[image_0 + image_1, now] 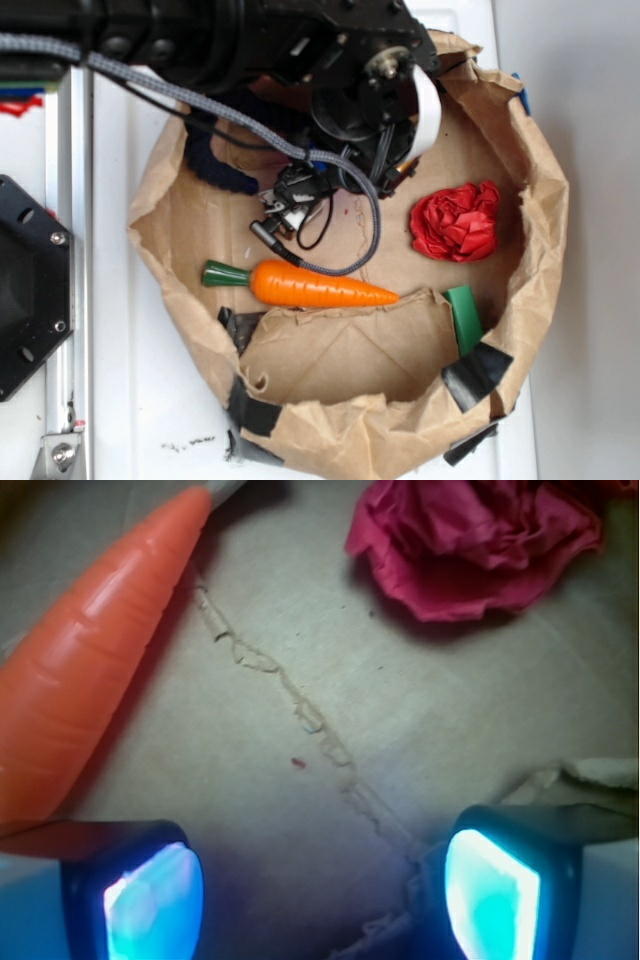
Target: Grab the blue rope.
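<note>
1. The black robot arm (250, 40) covers a lot of the top of the brown paper bag nest (540, 190), so much of what lies under it is hidden.
2. The blue rope (215, 165) is mostly hidden. Only a dark navy curve peeks out at the upper left inside the nest, under the arm and its gray braided cable (190, 95).
3. The rope looks thick and fuzzy and very dark. Only one of its ends can be seen.
4. The wrist view does not show the rope at all.
5. The gripper (320, 890) shows in the wrist view as two glowing blue pads (155, 905) at the bottom. The jaws stand wide apart with nothing between them, just bare brown paper.
6. In the outside view the gripper is too hidden by the arm to make out.
7. An orange carrot (320, 286) with a green top lies across the middle of the nest, well apart from the rope.
8. A crumpled red cloth (457, 221) sits to the right of the arm.
9. A green block (464, 318) pokes up behind a paper fold, partly cut off.
10. Black tape patches (476, 374) stick on the nest's outside wall.
11. The nest sits on a white counter (140, 400).
</note>
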Controlling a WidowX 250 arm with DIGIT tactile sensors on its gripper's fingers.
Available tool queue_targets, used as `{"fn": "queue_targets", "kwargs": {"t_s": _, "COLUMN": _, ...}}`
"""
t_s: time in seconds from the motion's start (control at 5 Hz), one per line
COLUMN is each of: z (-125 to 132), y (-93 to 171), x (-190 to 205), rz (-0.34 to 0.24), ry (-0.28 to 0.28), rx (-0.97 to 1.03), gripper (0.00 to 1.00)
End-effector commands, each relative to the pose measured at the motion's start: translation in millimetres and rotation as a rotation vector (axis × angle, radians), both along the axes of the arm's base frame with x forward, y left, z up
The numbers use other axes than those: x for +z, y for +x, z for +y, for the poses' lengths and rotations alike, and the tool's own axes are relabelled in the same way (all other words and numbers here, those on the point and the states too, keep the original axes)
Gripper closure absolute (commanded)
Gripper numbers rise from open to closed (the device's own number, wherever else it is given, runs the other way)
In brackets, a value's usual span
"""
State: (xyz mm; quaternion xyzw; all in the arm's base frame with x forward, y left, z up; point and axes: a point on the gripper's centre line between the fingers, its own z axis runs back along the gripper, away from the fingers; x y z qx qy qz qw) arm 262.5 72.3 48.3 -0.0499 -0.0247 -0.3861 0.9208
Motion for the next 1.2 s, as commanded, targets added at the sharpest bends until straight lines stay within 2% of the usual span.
{"fn": "queue_targets", "kwargs": {"t_s": 0.0, "z": 16.9, "y": 6.2, "x": 23.5, "rz": -0.083, "ry": 0.019, "rx": 0.034, "gripper": 0.00}}
{"fn": "queue_targets", "kwargs": {"t_s": 0.2, "z": 18.0, "y": -5.6, "x": 28.4, "rz": -0.079, "ry": -0.002, "rx": 0.084, "gripper": 0.00}}
{"fn": "queue_targets", "kwargs": {"t_s": 0.6, "z": -12.1, "y": -55.2, "x": 63.4, "rz": -0.131, "ry": -0.029, "rx": 0.094, "gripper": 0.00}}
{"fn": "queue_targets", "kwargs": {"t_s": 0.8, "z": -27.1, "y": -68.9, "x": 70.7, "rz": -0.146, "ry": -0.005, "rx": 0.106, "gripper": 0.00}}
{"fn": "queue_targets", "kwargs": {"t_s": 1.0, "z": -40.0, "y": -67.4, "x": 71.9, "rz": -0.107, "ry": 0.021, "rx": 0.148, "gripper": 0.00}}
